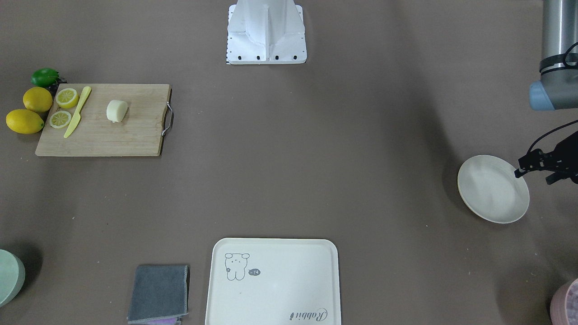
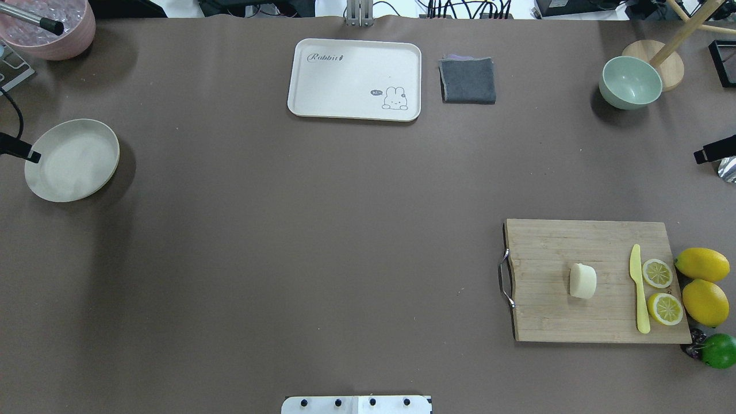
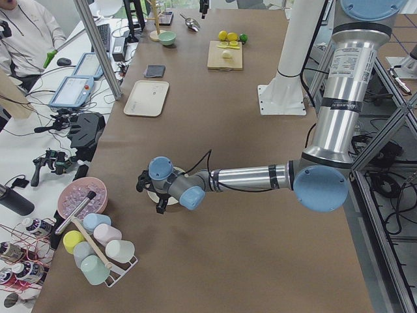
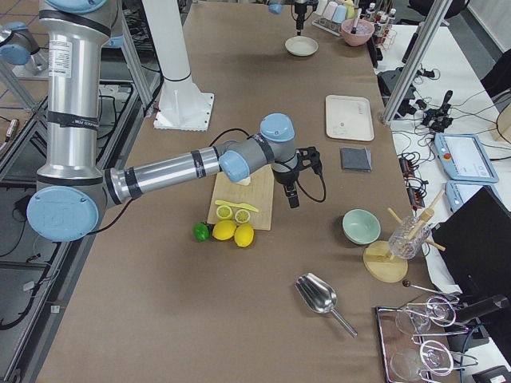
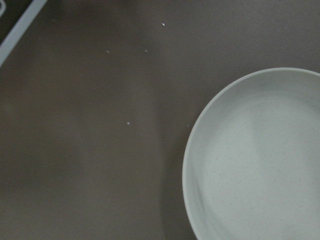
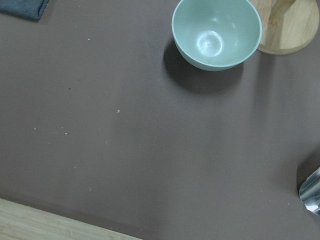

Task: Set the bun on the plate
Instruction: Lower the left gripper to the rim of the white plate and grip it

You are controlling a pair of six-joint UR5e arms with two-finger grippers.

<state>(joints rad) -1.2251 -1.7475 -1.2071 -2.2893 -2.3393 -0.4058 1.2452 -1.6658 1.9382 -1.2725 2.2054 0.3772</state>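
Note:
The bun (image 2: 582,281) is a small pale cream lump that lies alone in the middle of a wooden cutting board (image 2: 552,253), also in the front view (image 1: 117,110). The plate (image 2: 72,160), round and off-white, sits bare at the table's far left end (image 1: 493,188) and fills the left wrist view's lower right (image 5: 260,160). My left gripper (image 1: 533,176) hovers at the plate's outer rim, its two fingers apart with nothing between them. Of my right gripper a black finger (image 2: 710,152) shows at the right edge, beyond the board. That gripper is open.
On the board lie a yellow knife (image 2: 638,293) and two lemon halves (image 2: 657,273). Whole lemons (image 2: 701,264) and a lime (image 2: 719,350) rest beside it. A cream tray (image 2: 322,80), a grey cloth (image 2: 468,80), a green bowl (image 2: 629,83) and a pink bowl (image 2: 75,40) line the far side.

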